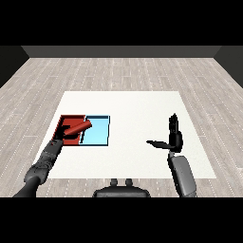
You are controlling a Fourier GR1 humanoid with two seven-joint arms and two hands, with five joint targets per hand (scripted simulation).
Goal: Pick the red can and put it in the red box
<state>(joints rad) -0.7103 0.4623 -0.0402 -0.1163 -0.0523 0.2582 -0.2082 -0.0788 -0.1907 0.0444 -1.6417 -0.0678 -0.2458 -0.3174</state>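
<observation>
White table point(133, 102), flat matte slab on a grey plank floor point(123, 71). Red tray point(63, 121) and light blue tray point(97, 134), shallow rectangles touching side by side, directly beyond the left hand point(66, 136). Red can point(78, 128): smooth cylinder, tilted, over the red tray's right edge, left hand's fingers curled round it. Right hand point(172, 137) well off to the right, fingers straight, thumb out, holding nothing.

Even, soft light brightens the white table point(137, 102); the far wall point(121, 51) stays dim, without glare.
</observation>
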